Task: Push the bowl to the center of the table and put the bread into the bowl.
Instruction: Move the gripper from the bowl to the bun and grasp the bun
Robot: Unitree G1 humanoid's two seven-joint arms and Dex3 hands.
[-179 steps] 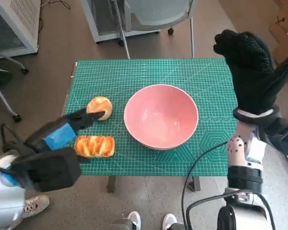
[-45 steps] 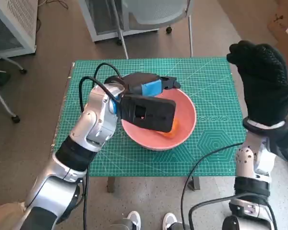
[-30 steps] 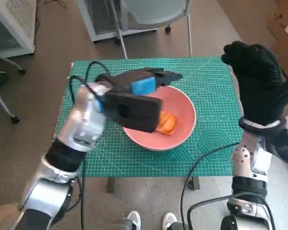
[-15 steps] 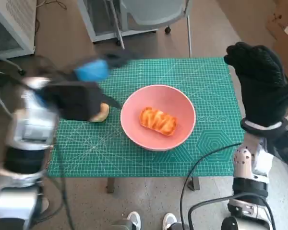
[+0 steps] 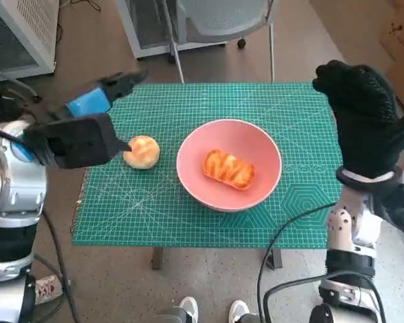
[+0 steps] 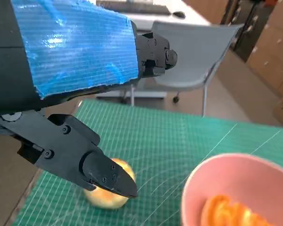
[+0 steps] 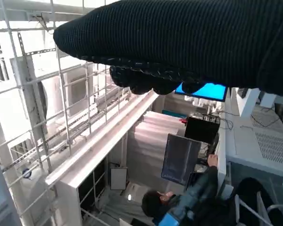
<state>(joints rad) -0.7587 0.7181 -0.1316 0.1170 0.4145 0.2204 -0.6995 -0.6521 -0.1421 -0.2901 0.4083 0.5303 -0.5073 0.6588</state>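
Hovering my empty, spread left hand [image 5: 94, 101] at ten o'clock of the pink bowl [image 5: 269, 151] holding braided bread [image 5: 228, 169]; my right hand [image 5: 362, 114] is raised, spread, empty.

Gloved right hand [image 7: 188, 42] above seated person [image 7: 188, 200]

I count one pink bowl [image 5: 229, 171] at center frame on one green cutting mat [image 5: 188, 215]. Two breads: one braided loaf [image 5: 228, 169] inside the bowl, one round bun [image 5: 141, 151] left of it on the mat. Two hands: left hand [image 5: 97, 97] upper left, right hand [image 5: 363, 118] upper right. One chair [image 5: 215, 17] top center. One pair of shoes [image 5: 212, 311] at the bottom edge.
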